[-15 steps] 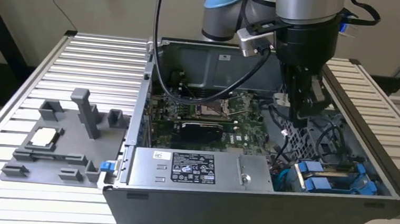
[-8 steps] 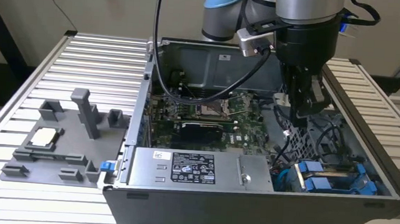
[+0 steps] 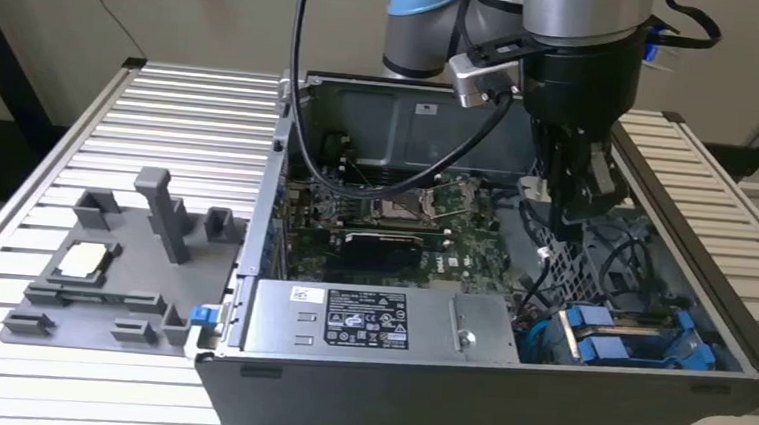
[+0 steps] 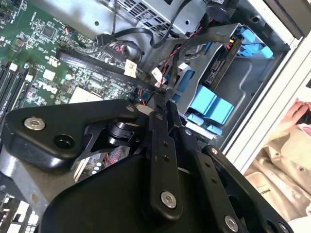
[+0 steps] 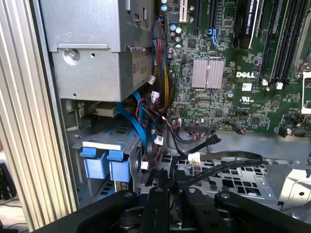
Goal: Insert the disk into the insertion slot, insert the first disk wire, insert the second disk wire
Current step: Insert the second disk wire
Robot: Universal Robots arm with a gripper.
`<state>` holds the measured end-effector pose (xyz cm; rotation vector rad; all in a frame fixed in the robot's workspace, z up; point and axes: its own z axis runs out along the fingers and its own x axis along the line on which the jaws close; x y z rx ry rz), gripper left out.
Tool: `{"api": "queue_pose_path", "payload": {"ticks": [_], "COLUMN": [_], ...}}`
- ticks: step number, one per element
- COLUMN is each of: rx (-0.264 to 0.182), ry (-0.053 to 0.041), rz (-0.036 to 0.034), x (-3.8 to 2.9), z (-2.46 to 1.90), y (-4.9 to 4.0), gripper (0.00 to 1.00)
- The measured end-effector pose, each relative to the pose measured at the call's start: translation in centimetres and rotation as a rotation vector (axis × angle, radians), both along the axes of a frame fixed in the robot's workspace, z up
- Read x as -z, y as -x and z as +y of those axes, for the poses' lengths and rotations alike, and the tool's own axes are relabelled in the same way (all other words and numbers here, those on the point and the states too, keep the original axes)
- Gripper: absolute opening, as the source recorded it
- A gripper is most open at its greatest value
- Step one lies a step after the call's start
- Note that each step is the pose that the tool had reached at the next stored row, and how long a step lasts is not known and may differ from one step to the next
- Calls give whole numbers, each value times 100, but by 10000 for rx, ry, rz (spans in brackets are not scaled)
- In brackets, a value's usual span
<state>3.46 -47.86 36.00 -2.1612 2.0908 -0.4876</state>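
Observation:
The disk [image 3: 602, 340] lies in the insertion slot [image 3: 691, 352] at the case's near corner on the exterior view's right, its blue end tabs [image 5: 104, 164] facing out. My gripper [image 3: 577, 226] reaches down into the case just behind that bay, above the perforated cage. In both wrist views the black fingers stand close together. They look shut on the end of a flat black disk wire [image 5: 228, 164], which runs off over the cage. The fingertips [image 4: 167, 100] sit beside the blue carrier [image 4: 209, 104]. A loose wire with a white connector [image 5: 194, 158] hangs nearby.
The green motherboard [image 3: 394, 209] fills the case's middle and the grey power supply [image 3: 372, 322] its front. Wire bundles [image 5: 155, 111] crowd the space by the bay. A grey fixture plate [image 3: 123, 255] sits on the slatted table. A person's hand [image 4: 299, 111] is outside the case.

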Motion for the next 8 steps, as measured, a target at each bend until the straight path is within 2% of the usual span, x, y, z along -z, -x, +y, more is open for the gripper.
{"api": "queue_pose_path", "payload": {"ticks": [5, 6, 7, 8], "rx": [0, 2, 1, 0], "ry": [16, 86, 175, 227], "rz": [-2, 0, 0, -1], "x": [2, 1, 1, 1], "z": [4, 10, 18, 27], "y": [1, 2, 1, 1], "gripper": [20, 20, 26, 26]}}
